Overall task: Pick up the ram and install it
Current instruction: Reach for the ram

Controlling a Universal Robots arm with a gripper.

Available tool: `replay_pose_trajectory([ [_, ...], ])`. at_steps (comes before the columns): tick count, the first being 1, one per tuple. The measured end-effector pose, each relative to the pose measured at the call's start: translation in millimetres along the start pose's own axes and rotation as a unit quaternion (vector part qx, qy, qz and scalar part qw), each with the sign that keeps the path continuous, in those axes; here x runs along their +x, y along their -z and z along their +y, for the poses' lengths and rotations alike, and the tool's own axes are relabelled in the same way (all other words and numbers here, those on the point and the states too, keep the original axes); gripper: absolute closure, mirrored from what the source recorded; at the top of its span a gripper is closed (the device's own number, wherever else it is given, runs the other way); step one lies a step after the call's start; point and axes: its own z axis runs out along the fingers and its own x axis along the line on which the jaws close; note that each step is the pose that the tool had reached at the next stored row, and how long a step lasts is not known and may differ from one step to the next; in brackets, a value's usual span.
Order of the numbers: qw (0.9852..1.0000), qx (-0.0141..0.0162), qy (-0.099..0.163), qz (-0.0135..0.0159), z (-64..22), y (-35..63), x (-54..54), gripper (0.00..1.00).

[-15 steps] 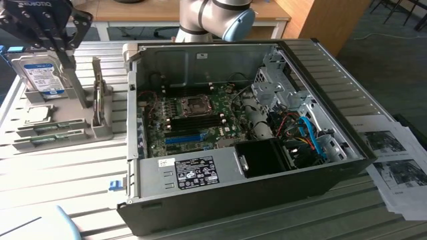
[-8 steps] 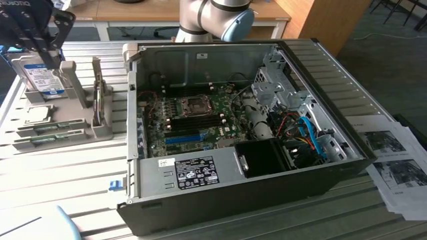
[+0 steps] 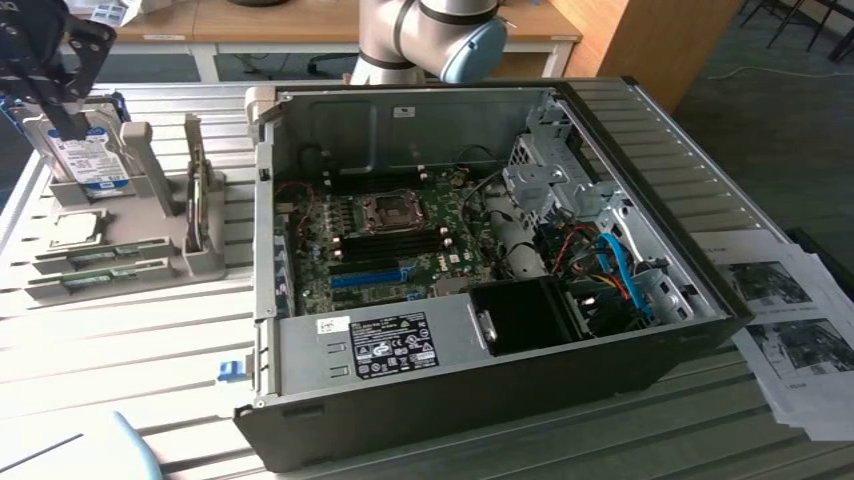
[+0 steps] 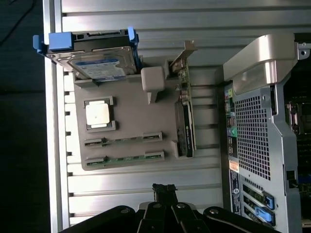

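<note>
My gripper [image 3: 54, 95] hangs over the far corner of the table [image 3: 134, 340] on the exterior view's left, half cut off by the frame. From the wrist I see its fingers [image 4: 164, 190] pressed together with nothing between them.

Below it a grey holder [image 4: 129, 104] carries the parts. One ram stick [image 3: 104, 257] lies on edge in a slot along the holder's near edge, just beside the processor [image 3: 78, 228]. A second ram stick [image 3: 96, 285] sits in the outermost slot, parallel to the first. From the wrist the first stick [image 4: 124, 141] is a thin green strip and the second [image 4: 124, 158] another; I cannot make out chips on either. The hard drive [image 3: 87, 150] leans upright behind them, partly hidden by the gripper. An expansion card [image 3: 200, 200] stands on edge at the holder's side towards the open computer case [image 3: 694, 230].

Inside the case the motherboard [image 3: 387, 230] is dim, and I cannot tell what its long dark slots hold.

The table is ribbed grey metal with strong glare. Printed sheets [image 3: 787, 330] run off the exterior view's right. Wooden desks [image 3: 280, 22] stand behind.
</note>
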Motion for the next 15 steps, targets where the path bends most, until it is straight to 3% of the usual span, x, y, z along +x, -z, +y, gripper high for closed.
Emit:
replay_pose_trajectory([
  [15, 1.0000, 0.0000, 0.000, 0.0000, -2.8, 0.4, 37.0, 0.91],
])
